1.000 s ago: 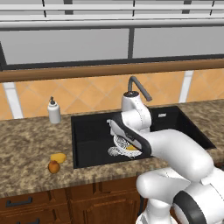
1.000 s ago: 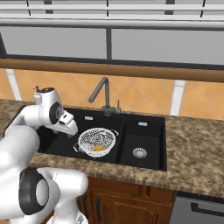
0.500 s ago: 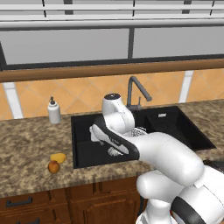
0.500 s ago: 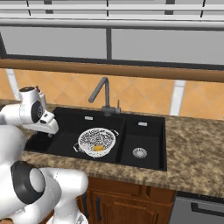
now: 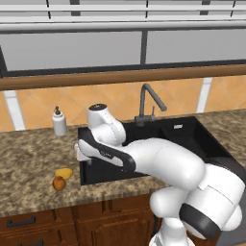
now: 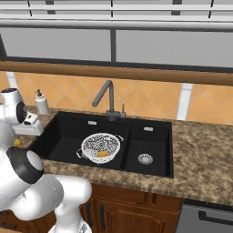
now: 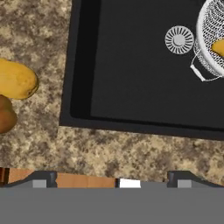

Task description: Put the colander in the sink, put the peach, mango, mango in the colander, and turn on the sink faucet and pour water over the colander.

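Colander (image 6: 100, 146), a round white wire-mesh bowl with small side handles, sits in the left basin of the black sink (image 6: 157, 132) with one yellow-orange mango (image 6: 103, 154) inside. At far left on the speckled worktop (image 5: 29, 158), a second mango (image 5: 64, 173) lies touching the brownish-red peach (image 5: 59, 183). The white arm reaches left and bends low over the sink's left edge, the fingers (image 5: 79, 152) spread wide and holding nothing, near the loose fruit. No lettering is legible.
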{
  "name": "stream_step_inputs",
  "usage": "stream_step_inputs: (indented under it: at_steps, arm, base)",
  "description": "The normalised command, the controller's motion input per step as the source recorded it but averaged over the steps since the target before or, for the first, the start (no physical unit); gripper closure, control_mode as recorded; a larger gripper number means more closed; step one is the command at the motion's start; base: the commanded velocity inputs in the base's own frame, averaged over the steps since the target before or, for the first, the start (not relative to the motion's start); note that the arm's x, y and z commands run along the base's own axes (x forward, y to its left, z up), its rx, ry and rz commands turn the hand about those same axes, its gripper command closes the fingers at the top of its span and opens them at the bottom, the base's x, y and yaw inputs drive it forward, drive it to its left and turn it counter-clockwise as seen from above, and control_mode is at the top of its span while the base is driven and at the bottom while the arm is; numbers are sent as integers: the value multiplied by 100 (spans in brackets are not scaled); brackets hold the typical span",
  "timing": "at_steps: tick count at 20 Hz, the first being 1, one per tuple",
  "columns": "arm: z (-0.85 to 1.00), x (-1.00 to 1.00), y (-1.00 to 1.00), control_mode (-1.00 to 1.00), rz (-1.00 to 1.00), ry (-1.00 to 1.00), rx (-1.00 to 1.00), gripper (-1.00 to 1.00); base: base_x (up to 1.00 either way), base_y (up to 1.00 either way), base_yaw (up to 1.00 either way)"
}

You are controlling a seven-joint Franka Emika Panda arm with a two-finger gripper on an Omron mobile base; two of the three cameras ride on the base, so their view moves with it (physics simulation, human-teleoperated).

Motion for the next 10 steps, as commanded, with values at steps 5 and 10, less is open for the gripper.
stream_step_inputs:
  at_steps: [5,10]
  arm:
    - [0,0,76,-100,11,4,0,-100]
    - [0,1,45,-100,7,1,0,-100]
  base:
    - [0,0,0]
    - [0,0,0]
